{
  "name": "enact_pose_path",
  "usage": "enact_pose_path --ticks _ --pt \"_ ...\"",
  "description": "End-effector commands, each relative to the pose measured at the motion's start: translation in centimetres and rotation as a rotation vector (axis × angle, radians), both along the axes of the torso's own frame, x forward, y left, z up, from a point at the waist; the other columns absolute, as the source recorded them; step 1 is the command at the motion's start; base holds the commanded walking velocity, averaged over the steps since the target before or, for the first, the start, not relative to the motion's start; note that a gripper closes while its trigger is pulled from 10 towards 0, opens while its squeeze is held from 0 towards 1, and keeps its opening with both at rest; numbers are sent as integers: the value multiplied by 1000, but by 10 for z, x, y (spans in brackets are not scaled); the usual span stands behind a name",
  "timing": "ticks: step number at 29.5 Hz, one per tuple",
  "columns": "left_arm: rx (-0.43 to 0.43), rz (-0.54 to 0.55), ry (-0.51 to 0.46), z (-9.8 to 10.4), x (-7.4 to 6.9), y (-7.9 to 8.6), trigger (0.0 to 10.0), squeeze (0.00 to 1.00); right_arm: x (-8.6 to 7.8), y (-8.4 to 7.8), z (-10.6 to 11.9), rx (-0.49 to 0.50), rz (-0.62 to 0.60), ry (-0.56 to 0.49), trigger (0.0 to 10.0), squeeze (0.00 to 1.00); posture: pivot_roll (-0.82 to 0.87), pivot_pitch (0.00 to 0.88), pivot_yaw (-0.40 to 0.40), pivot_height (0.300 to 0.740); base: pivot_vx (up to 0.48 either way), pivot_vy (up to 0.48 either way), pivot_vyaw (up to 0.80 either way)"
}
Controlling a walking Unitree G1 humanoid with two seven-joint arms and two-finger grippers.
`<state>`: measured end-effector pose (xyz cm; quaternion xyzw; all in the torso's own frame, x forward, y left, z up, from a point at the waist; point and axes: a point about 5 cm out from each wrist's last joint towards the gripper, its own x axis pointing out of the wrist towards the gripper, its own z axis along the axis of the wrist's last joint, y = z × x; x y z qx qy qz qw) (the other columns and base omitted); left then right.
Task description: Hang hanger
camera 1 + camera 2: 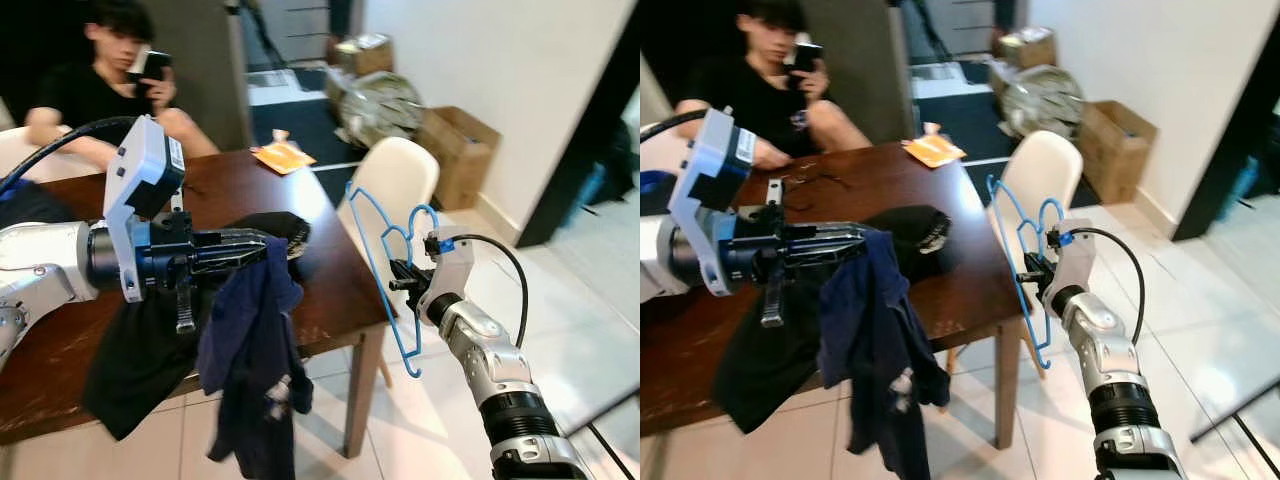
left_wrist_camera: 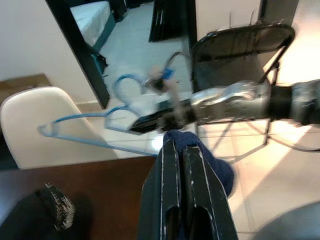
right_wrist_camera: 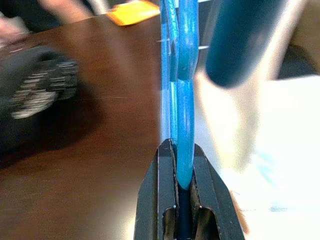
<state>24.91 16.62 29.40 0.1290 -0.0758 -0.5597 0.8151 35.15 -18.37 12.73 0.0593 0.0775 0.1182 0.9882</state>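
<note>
The right gripper [image 1: 400, 275] pinches the blue hanger [image 1: 385, 265] beside the table [image 1: 330, 290]. The left gripper [image 1: 262, 250] clamps a navy garment [image 1: 250, 350] hanging off its 2 fingers.

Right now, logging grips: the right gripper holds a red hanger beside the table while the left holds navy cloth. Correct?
Not quite. The hanger in the right gripper is blue, as the right wrist view shows. The left gripper does hold the navy cloth beside the table.

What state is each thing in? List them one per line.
blue hanger: bare, clamped upright in the right gripper.
navy garment: pinched by the left gripper, dangling past the table edge.
black garment: draped over the brown table.
white chair: upright beside the table.
</note>
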Motion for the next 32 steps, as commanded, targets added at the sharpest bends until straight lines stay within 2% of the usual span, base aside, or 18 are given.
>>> enact_pose_path --ticks 1,3,4,5,8,10,12,13,14,17,19,21,22,24,28,32 --pt "-1 23 3 -14 2 -9 10000 0 0 -4 -1 22 -34 3 10000 0 108 0 29 740 0 0 -788" --pt "-41 51 32 -31 5 -23 10000 0 1 -7 0 26 -61 -6 10000 0 105 0 29 740 0 0 -788" --pt "-102 57 65 -51 3 -45 10000 0 1 -11 2 28 -95 -21 10000 0 95 0 29 740 0 0 -788" --pt "-102 57 65 -51 3 -45 10000 0 1 -11 2 28 -95 -21 10000 0 95 0 29 740 0 0 -788" --pt "-145 87 104 -71 4 -63 10000 0 0 -17 4 30 -135 -38 10000 0 84 0 28 740 0 0 -788" --pt "-199 180 154 -90 10 -68 10000 0 -1 -23 5 18 -187 -48 10000 0 73 0 23 740 0 0 -788" --pt "-225 214 177 -96 13 -69 10000 0 -1 -25 5 12 -206 -50 10000 0 71 0 21 740 0 0 -788" --pt "-249 275 212 -109 14 -69 10000 0 -2 -30 5 -5 -238 -50 10000 0 64 0 14 740 0 0 -788" --pt "-249 275 212 -109 14 -69 10000 0 -2 -30 5 -5 -238 -50 10000 0 64 0 14 740 0 0 -788" --pt "-236 345 254 -133 8 -69 10000 0 -5 -37 4 -57 -292 -39 10000 0 50 0 11 740 0 0 -788" --pt "-232 350 259 -135 7 -70 10000 0 -6 -38 4 -67 -300 -37 10000 0 50 0 11 740 0 0 -788" --pt "-242 394 275 -141 3 -71 10000 0 -11 -40 3 -139 -318 -35 10000 0 44 0 -2 740 0 0 -788" --pt "-242 394 275 -141 3 -71 10000 0 -11 -40 3 -139 -318 -35 10000 0 44 0 -2 740 0 0 -788" --pt "-246 434 251 -142 3 -73 10000 0 -13 -40 3 -171 -319 -41 10000 0 39 0 -5 740 0 0 -788" --pt "-155 377 182 -147 7 -86 10000 0 -13 -45 4 -191 -344 -51 10000 0 11 0 15 740 0 -342 -788" --pt "-150 372 179 -148 9 -86 10000 0 -12 -46 5 -189 -352 -52 10000 0 10 0 23 740 0 -453 -788"
